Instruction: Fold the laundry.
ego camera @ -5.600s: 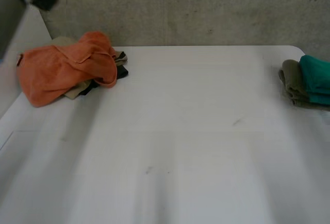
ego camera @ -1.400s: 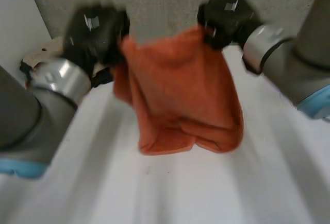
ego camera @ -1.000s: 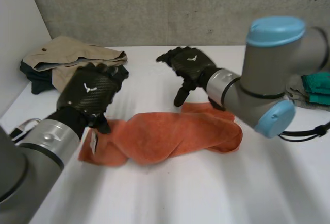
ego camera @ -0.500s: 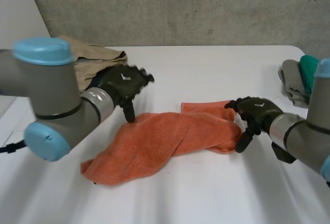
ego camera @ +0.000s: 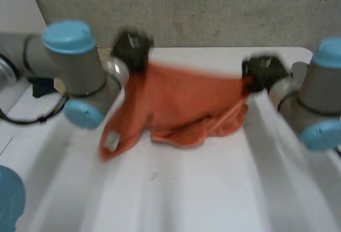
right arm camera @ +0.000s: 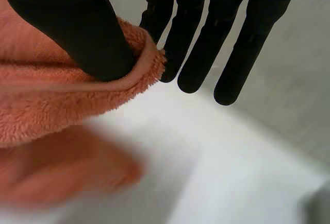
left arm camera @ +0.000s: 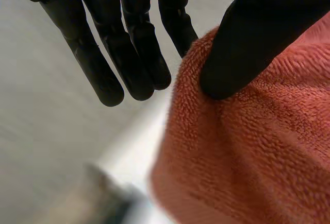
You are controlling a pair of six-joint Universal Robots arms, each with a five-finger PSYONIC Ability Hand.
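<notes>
Head view showed the left robot hand [ego camera: 132,48] up off the white desk [ego camera: 186,200] toward its far left, pinching one upper corner of an orange towel [ego camera: 181,96]. That arm's wrist view had the thumb [left arm camera: 247,49] pressed onto the terry edge against a finger, with the other fingers [left arm camera: 131,49] straight alongside. The towel hung stretched between both hands. Its lower part sagged in folds low over the desk, though contact could not be told, and a white tag [ego camera: 112,141] dangled at its lower left end. At the right, the right robot hand [ego camera: 264,73] gripped the opposite upper corner, its thumb [right arm camera: 77,28] clamping the hem against straight fingers [right arm camera: 198,44].
</notes>
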